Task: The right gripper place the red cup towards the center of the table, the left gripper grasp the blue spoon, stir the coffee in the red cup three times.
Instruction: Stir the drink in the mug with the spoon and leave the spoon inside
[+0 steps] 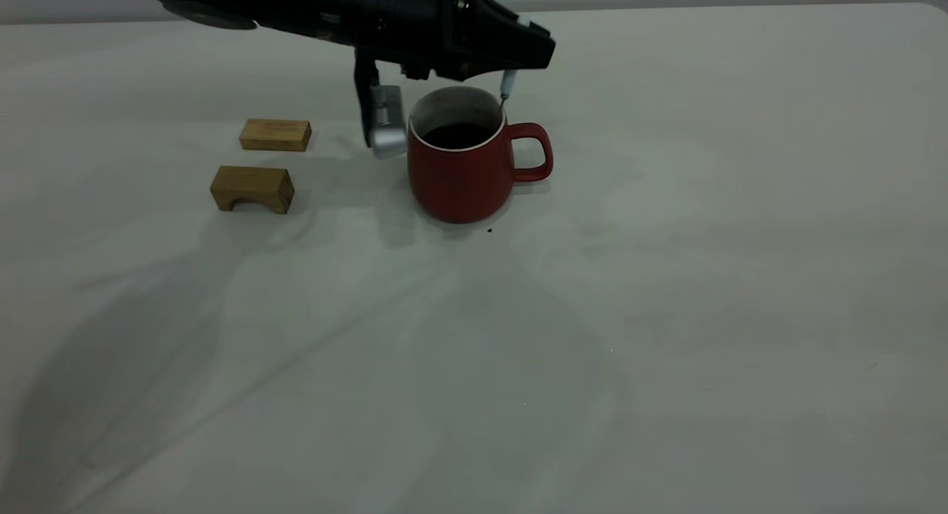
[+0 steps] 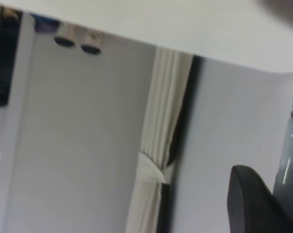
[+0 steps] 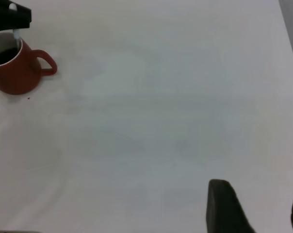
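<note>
The red cup [image 1: 463,173] stands on the table [image 1: 666,314], its handle toward the right, with dark coffee [image 1: 459,134] inside. My left gripper [image 1: 527,49] hovers just above the cup's handle-side rim, shut on the blue spoon [image 1: 508,83], which hangs upright with its metal neck dipping inside the rim. The left wrist view shows one dark finger [image 2: 248,199] against the pale blue spoon handle [image 2: 289,160]. My right gripper [image 3: 263,208] is open over bare table, far from the cup [image 3: 15,68], with nothing between its fingers.
Two wooden blocks lie left of the cup: a flat one [image 1: 275,135] and an arch-shaped one [image 1: 252,188]. A tiny dark speck [image 1: 489,230] sits by the cup's base. The table's far edge [image 1: 703,9] runs behind the cup.
</note>
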Controlling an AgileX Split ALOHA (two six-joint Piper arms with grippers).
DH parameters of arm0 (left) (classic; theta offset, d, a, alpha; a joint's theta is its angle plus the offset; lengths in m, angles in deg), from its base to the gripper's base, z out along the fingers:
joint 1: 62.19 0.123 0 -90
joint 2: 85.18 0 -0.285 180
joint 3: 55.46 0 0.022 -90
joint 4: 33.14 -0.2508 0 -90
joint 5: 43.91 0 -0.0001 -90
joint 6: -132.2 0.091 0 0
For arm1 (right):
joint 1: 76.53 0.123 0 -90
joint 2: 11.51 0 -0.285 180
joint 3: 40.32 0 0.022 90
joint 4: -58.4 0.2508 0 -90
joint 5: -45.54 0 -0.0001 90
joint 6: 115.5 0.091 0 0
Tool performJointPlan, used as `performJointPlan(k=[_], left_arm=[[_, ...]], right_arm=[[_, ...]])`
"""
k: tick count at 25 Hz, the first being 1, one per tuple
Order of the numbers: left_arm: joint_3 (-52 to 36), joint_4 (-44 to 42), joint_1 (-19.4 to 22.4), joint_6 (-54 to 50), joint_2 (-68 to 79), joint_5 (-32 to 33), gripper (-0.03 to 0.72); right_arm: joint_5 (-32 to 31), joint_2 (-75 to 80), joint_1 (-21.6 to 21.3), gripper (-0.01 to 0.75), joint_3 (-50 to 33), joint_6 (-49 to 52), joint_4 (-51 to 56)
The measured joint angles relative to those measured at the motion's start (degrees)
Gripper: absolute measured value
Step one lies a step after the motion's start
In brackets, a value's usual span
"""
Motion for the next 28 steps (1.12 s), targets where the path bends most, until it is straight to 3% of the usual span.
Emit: performJointPlan(k=[4, 7, 12, 17, 23, 28], left_arm=[[0.0, -2.47, 2.85, 0.05, 0.0, -0.2, 0.146], [0.0, 1.18, 3.64, 3.54, 0.0, -2.97, 0.146], [0.0, 7.21, 0.69, 12.24, 0.0, -7.67, 0.146], [0.0, 7.44, -1.62, 13.57, 0.05, -6.45, 0.146], [0.0, -0.42, -0.16, 5.54, 0.05, -1.71, 0.146], [0.0, -3.86, 2.32, -0.12, -0.18, -2.82, 0.146]], right_arm=[[0.0, 0.0, 0.0, 0.375, 0.0, 0.0, 0.0], [0.0, 0.0, 0.0, 0.375, 0.0, 0.0, 0.0], [0.0, 0.0, 0.0, 0.375, 0.0, 0.0, 0.0], [0.0, 0.0, 0.0, 0.375, 0.0, 0.0, 0.0], [0.0, 0.0, 0.0, 0.375, 0.0, 0.0, 0.0], [0.0, 0.0, 0.0, 0.375, 0.0, 0.0, 0.0]])
